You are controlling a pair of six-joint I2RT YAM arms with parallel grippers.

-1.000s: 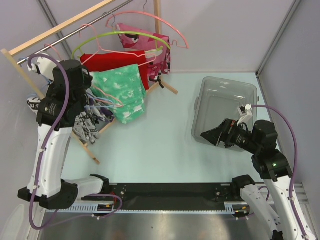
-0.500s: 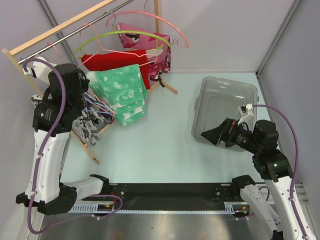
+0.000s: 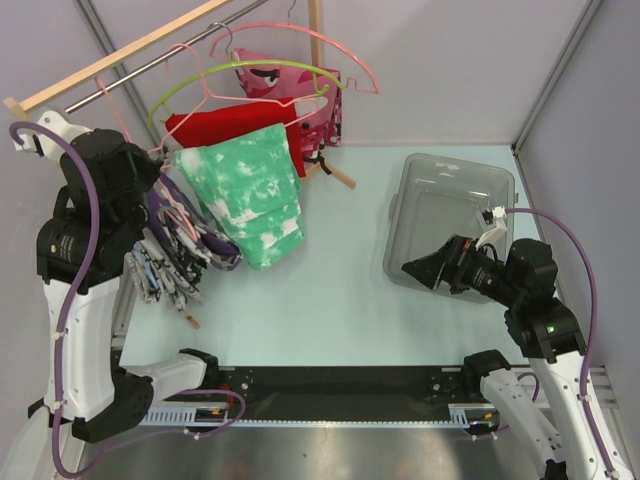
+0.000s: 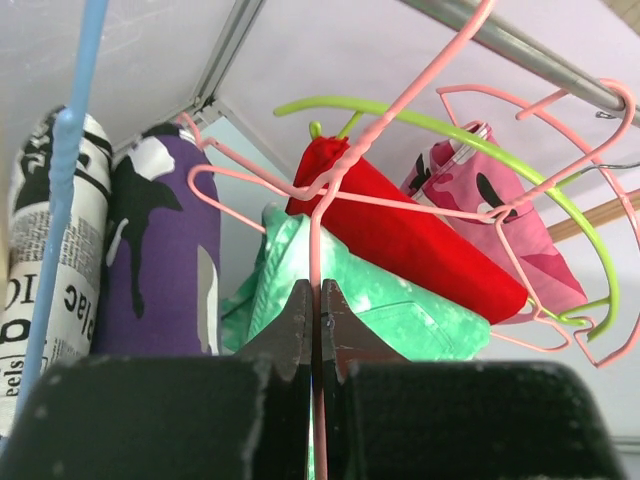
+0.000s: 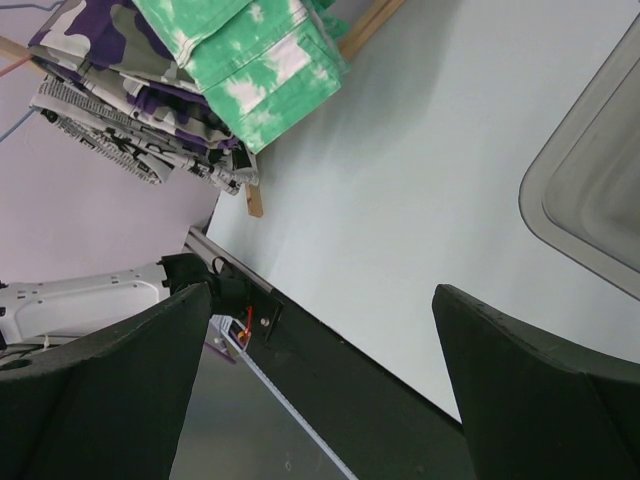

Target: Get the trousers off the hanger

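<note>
The left hand [image 4: 313, 312] is clamped on the thin pink wire of the hanger [image 4: 316, 235]; the right hand [image 5: 320, 310] gapes wide, empty. The trousers [image 4: 160, 260] hang at the left of the left wrist view. They look soft, light and limp, and are probably best pinched at a bunched leg edge.

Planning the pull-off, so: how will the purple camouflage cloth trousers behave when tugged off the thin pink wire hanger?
Probably floppy: the purple camouflage cloth trousers hang in soft folds. Likely light, as the thin pink wire hanger carries them. They may drag on the black-and-white newsprint-patterned garment close beside them.
</note>
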